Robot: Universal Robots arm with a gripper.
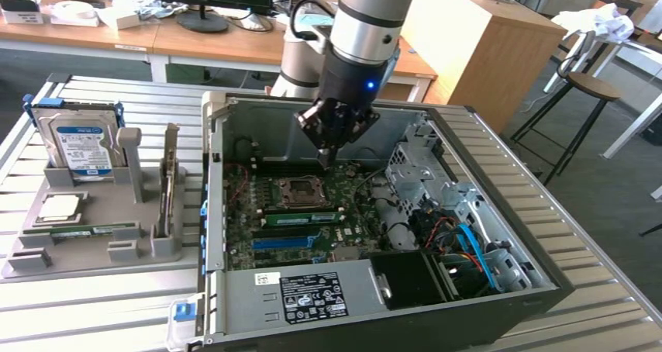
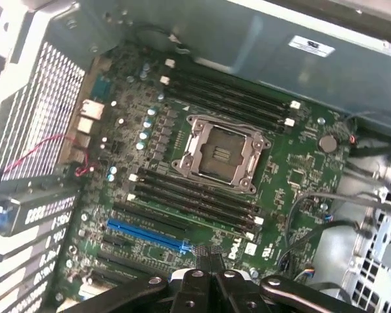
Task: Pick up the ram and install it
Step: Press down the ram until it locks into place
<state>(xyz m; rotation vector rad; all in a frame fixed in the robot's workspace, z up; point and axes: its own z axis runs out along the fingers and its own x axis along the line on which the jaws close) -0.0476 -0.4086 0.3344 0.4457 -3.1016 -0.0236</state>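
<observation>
While the fingers (image 1: 328, 152) are pressed together on nothing, hanging above the socket (image 1: 305, 188) inside the case (image 1: 455, 146), the ram (image 1: 300, 217) stands on edge between socket and blue slot (image 1: 284, 243). It looks seated, hence no grip.

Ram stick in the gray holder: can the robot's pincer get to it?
Probably yes. The ram lies uncovered in the gray holder, nothing on top. But the pincer is shut, over the open computer case, so it would have to swing over and open.
</observation>
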